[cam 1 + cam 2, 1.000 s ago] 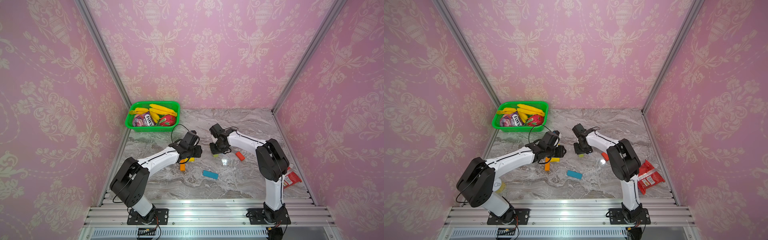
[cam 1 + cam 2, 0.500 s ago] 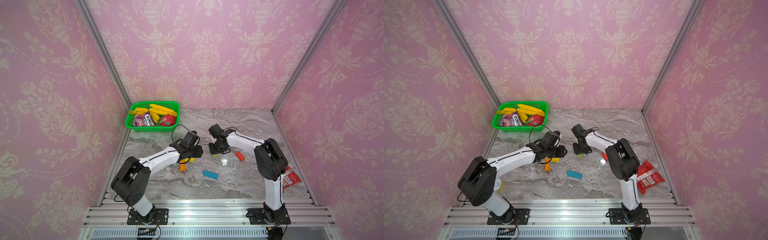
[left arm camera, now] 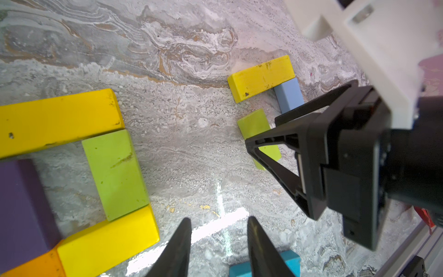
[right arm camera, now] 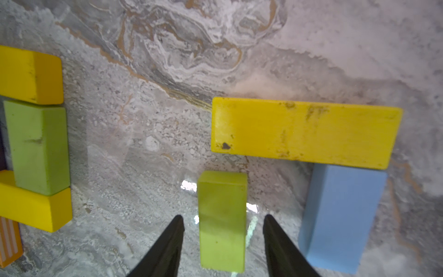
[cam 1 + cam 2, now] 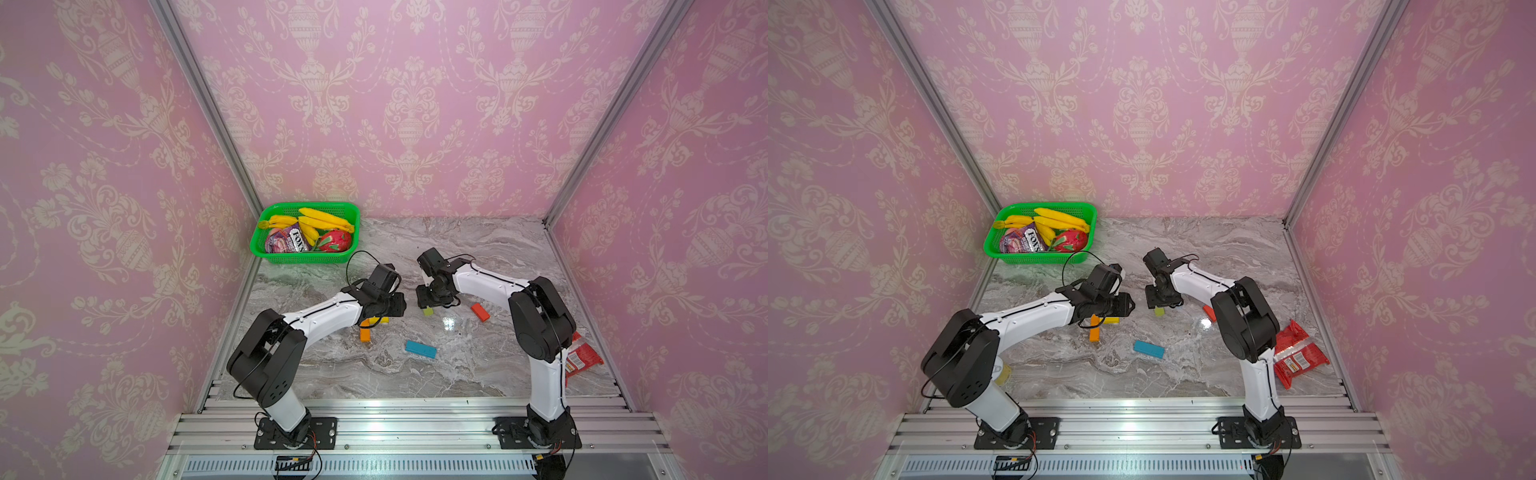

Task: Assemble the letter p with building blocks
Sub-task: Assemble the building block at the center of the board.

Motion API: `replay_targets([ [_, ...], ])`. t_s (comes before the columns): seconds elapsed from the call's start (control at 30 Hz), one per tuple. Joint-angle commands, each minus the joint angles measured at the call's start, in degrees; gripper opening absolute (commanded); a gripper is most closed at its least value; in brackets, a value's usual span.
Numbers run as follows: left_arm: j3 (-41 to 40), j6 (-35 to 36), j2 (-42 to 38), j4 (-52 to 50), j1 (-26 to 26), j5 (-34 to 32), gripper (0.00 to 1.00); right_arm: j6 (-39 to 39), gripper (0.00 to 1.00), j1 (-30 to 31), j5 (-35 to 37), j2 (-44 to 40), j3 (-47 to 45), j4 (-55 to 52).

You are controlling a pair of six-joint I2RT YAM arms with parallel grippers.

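At lower centre my right gripper (image 4: pixel 223 215) stood with fingers (image 4: pixel 167 244) parted astride the small lime green rectangular block (image 4: pixel 223 191) (gaps either side); my left gripper (image 3: pixel 219 218) stood narrowly parted, empty.

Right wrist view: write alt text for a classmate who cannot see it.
The right hand, fingers open, straddles a lime green block without touching it, on a marble table. Beyond it a long yellow block abuts a light blue block.
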Motion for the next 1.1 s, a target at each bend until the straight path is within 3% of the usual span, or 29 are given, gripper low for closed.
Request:
replay_targets([
  [0.0, 1.2, -1.1, 1.4, 1.1, 0.3, 1.6, 0.41, 1.4, 0.54, 0.6, 1.1, -6.1, -2.7, 1.7],
  [0.2, 2.0, -3.2, 4.5, 4.8, 0.3, 6.7, 0.41, 2.2, 0.44, 0.6, 2.8, -16.7, -7.7, 3.0],
  [0.4, 2.7, -8.6, 9.9, 12.4, 0.4, 13.5, 0.33, 4.6, 0.10, -0.5, 1.7, -19.9, -15.5, 5.9],
  [0.6, 5.1, -8.5, 13.8, 10.6, 0.0, 11.1, 0.00, 8.6, 0.10, -0.6, -1.1, -19.9, -25.3, 15.3],
  [1.07, 8.6, -8.5, 18.1, 7.8, -0.3, 10.4, 0.00, 10.2, 0.10, -0.6, -4.3, -13.6, -26.2, 22.1],
])
